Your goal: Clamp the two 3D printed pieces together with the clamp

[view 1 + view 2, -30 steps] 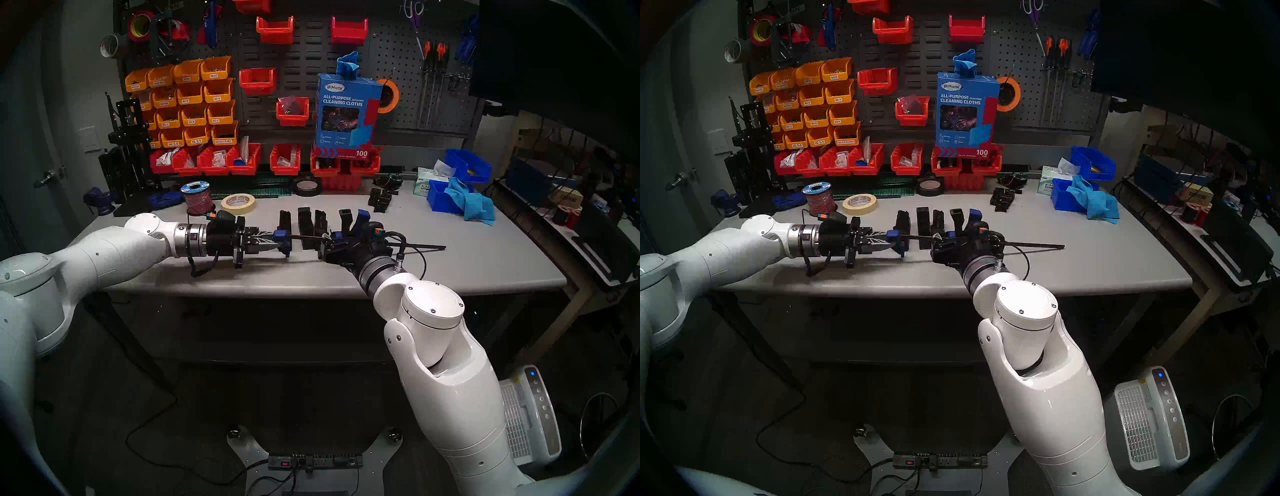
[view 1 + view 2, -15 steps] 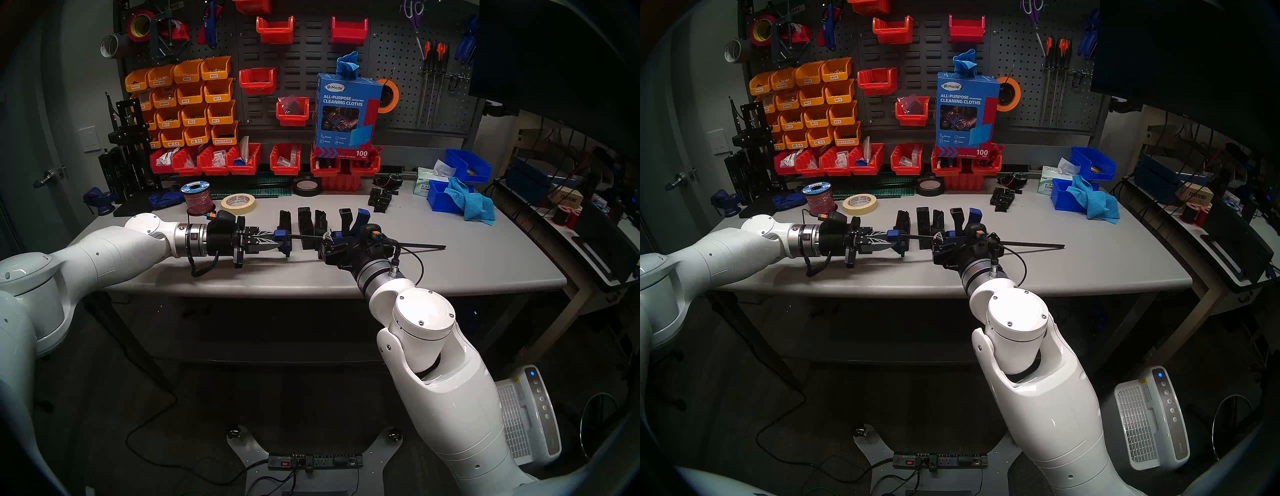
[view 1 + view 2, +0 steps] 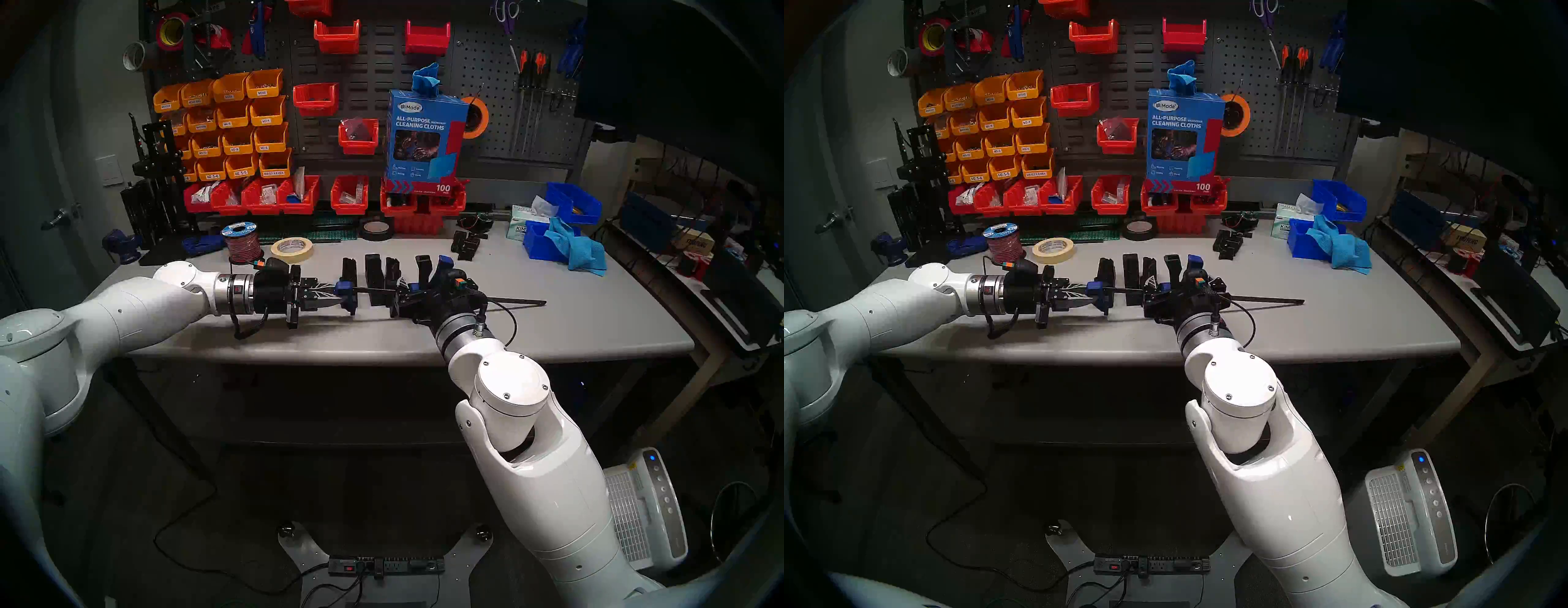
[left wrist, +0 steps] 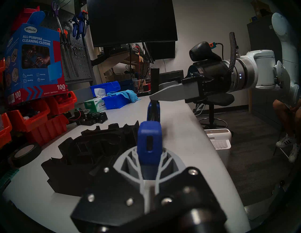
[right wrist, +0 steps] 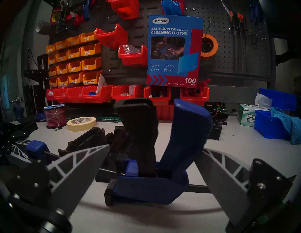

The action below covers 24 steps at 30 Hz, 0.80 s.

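Black bar of the clamp half hidden behind wide-jawed right gripper; left gripper jaws gripping its blue end.

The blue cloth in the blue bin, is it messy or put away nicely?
Messy. The blue cloth is crumpled and spills over the front wall of the blue bin, with part of it lying on the table. Another cloth pokes out of the top of the cleaning cloths box. Nothing looks broken.
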Tool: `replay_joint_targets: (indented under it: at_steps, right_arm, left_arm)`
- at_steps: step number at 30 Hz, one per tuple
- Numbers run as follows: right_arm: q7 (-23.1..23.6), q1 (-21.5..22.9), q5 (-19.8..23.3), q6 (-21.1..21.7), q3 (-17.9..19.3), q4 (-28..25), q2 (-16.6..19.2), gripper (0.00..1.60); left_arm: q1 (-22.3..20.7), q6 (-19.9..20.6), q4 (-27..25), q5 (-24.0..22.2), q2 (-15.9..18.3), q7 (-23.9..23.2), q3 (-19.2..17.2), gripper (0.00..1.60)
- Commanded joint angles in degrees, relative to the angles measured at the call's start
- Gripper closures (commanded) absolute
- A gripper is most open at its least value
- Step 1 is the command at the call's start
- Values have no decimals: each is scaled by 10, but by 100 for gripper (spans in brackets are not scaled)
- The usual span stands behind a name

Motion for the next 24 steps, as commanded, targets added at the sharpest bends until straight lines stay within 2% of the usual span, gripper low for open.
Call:
replay_joint_targets:
  at_steps: [1,3,5,6,10,16,17,22,23,24]
  right_arm:
    - [7,10,5,-9,1,1,-4,0]
    - [8,9,5,-12,2,5,-4,0]
    - [8,9,4,-13,2,7,-3,0]
    - [7,9,3,-14,2,8,-3,0]
    - [8,12,-4,-22,0,20,1,0]
    - [3,27,-29,-38,-6,45,7,0]
    - [1,29,-32,-39,-7,49,7,0]
    - [-3,38,-42,-49,-10,63,6,0]
    - [-4,39,-43,-51,-10,65,6,0]
    - [-5,40,-44,-52,-11,66,6,0]
  left_arm:
    - [-13,-1,-2,-7,1,-59,1,160]
    - [-13,-1,2,-10,-1,-68,0,160]
    - [-14,-1,-5,-7,2,-54,4,160]
    - [-13,-1,3,-11,-1,-68,1,160]
    - [-15,-1,-4,-8,2,-56,5,160]
    - [-14,-1,2,-12,-1,-68,4,160]
    - [-15,-2,-6,-8,3,-52,7,160]
    - [-15,-2,1,-12,0,-67,5,160]
    - [-16,-3,-7,-8,4,-49,9,160]
    - [-15,-2,0,-12,0,-63,6,160]
